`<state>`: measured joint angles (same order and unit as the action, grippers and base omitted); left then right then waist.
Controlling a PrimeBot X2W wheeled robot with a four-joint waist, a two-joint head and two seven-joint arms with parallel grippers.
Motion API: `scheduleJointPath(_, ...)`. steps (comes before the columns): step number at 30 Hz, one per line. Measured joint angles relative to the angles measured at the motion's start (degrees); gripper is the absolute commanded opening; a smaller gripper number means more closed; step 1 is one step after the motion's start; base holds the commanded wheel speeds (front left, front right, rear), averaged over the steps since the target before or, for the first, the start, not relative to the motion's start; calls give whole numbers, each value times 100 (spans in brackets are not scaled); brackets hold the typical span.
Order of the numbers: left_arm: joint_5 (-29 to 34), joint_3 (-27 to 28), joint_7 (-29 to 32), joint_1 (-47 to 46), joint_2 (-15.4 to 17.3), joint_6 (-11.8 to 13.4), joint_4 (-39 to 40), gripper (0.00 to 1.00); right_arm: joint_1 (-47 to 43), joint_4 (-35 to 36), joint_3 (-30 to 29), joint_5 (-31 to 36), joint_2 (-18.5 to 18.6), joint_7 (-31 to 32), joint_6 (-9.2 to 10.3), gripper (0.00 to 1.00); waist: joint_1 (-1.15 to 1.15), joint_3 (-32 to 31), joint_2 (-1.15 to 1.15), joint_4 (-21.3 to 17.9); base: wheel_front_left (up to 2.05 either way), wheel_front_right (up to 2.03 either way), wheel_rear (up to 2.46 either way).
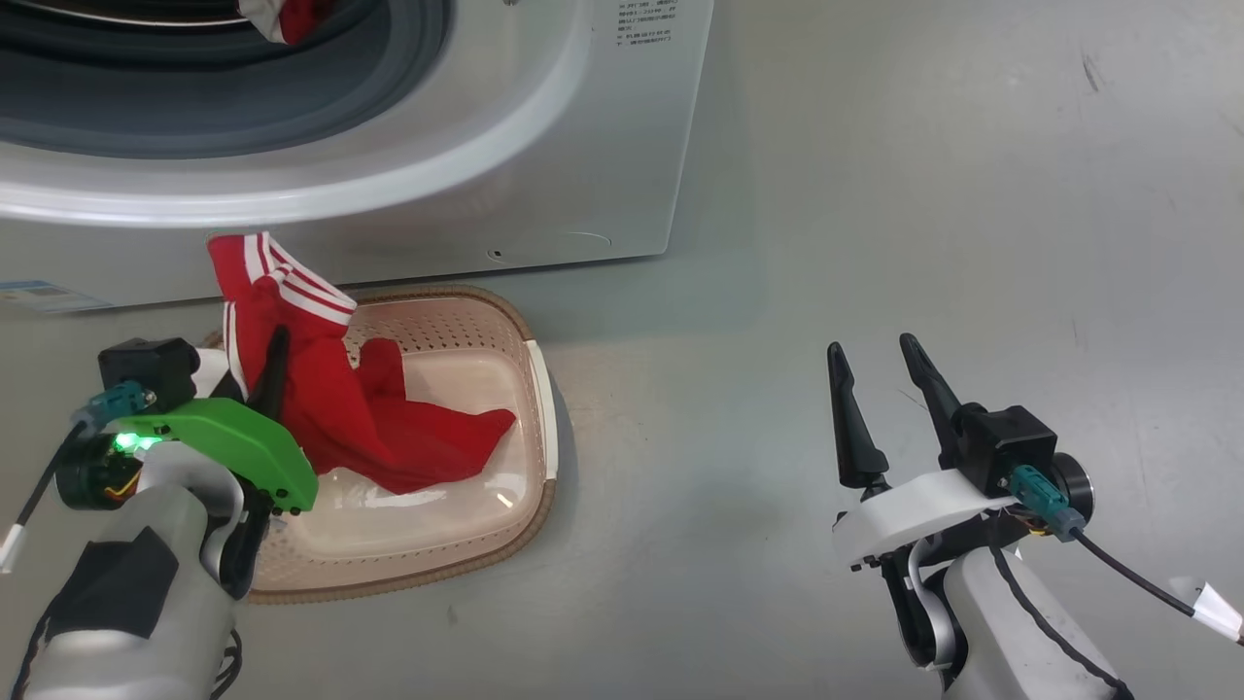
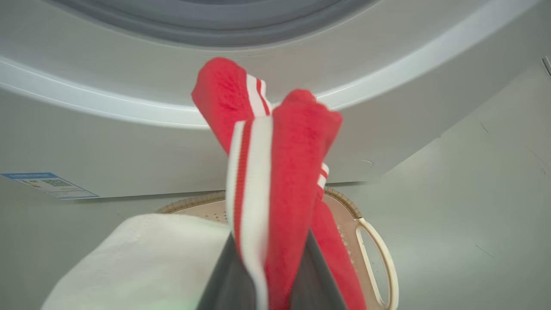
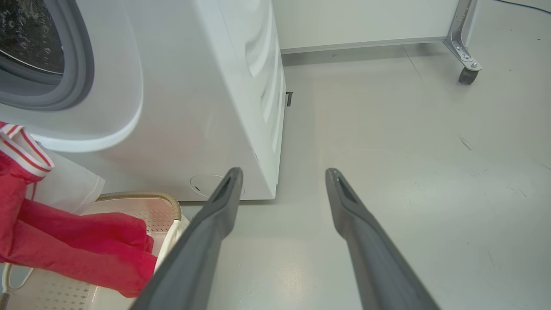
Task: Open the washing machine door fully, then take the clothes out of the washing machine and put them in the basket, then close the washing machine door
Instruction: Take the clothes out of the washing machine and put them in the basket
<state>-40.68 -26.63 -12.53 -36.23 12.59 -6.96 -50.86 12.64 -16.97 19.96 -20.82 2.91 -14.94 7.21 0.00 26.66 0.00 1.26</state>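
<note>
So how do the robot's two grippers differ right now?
The left gripper is shut on the red striped garment; the right gripper is open and empty. The left gripper hangs over the cream basket; the right gripper over the grey floor. The left gripper's mount is green, the right gripper's white. Both have two long dark fingers.

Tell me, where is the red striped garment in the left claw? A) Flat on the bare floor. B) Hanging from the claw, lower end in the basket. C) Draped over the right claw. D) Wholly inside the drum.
B: the left gripper is shut on the clothes, whose lower end rests in the basket.
</note>
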Motion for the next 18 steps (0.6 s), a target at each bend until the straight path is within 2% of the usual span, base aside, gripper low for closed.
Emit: scheduleJointPath(18,-70,-80,-134,385,265,-24,204,0,92,314,48,32,1,0,0,100,0,723,0,-160,0,0,0)
